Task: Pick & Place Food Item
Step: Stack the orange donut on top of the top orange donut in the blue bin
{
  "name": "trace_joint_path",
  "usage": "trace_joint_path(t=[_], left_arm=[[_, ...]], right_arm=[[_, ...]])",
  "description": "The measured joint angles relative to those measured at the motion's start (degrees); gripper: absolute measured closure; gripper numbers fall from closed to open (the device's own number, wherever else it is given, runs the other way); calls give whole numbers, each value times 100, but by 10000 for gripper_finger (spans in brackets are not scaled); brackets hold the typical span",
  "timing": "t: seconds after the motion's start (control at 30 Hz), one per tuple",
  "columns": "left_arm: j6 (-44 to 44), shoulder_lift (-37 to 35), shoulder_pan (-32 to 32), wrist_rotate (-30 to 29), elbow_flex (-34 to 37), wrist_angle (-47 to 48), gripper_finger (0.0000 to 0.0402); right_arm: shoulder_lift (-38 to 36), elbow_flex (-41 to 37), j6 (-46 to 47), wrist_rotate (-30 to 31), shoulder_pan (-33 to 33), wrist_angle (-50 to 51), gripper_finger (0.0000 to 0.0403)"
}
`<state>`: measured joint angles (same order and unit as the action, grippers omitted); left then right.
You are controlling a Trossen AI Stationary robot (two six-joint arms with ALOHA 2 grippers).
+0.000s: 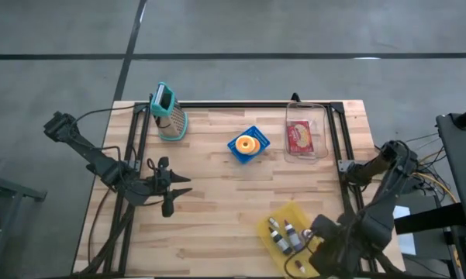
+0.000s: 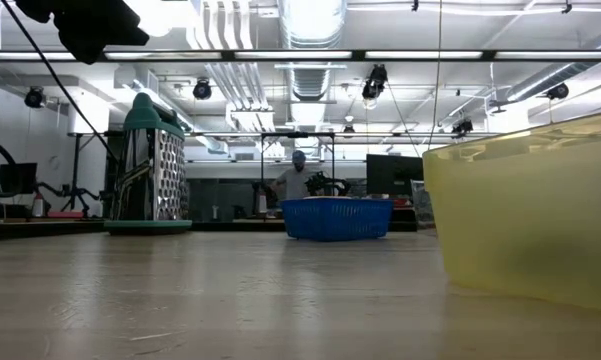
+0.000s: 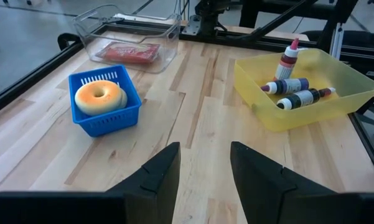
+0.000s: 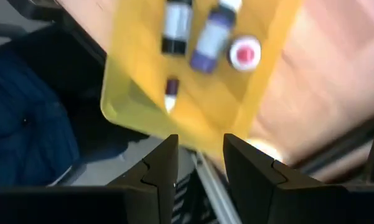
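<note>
A glazed donut [image 1: 247, 144] lies in a small blue basket [image 1: 258, 153] at the table's middle; it also shows in the left wrist view [image 3: 99, 96]. A red food packet [image 1: 300, 136] lies in a clear container [image 1: 307, 156] at the far right. My left gripper [image 1: 178, 188] is open and empty, well above the table's left part, pointing toward the basket [image 3: 106, 123]. My right gripper [image 4: 199, 140] is open and empty, over the near edge of a yellow bin [image 1: 273, 242] at the table's near right.
A teal-based metal grater [image 1: 169, 116] stands at the far left. The yellow bin [image 3: 280, 115] holds several small bottles [image 3: 295, 93]. A black frame rail [image 1: 240, 104] runs along the far edge. Bare wood lies between my left gripper and the basket.
</note>
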<state>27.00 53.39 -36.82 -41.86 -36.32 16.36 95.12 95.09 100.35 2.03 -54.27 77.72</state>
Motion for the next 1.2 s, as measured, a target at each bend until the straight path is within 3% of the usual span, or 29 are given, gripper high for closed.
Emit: trace_joint_path(t=[0.13, 0.37, 0.77, 0.87, 1.0, 1.2], left_arm=[[0, 0, 0, 0, 0, 0, 252], [0, 0, 0, 1, 0, 0, 252], [0, 1, 0, 1, 0, 0, 252], [0, 1, 0, 1, 0, 0, 252], [-2, 0, 0, -1, 0, 0, 252], [0, 0, 0, 1, 0, 0, 252]], right_arm=[[58, -23, 804, -369, -248, -93, 280], [330, -102, 2135, -401, -591, -175, 280], [921, -224, 2820, -1151, -850, -191, 280], [1055, -238, 2744, -1318, -898, -165, 280], [1158, -247, 1960, -1413, -1005, -167, 280], [1273, -342, 834, -952, -1204, -150, 280]])
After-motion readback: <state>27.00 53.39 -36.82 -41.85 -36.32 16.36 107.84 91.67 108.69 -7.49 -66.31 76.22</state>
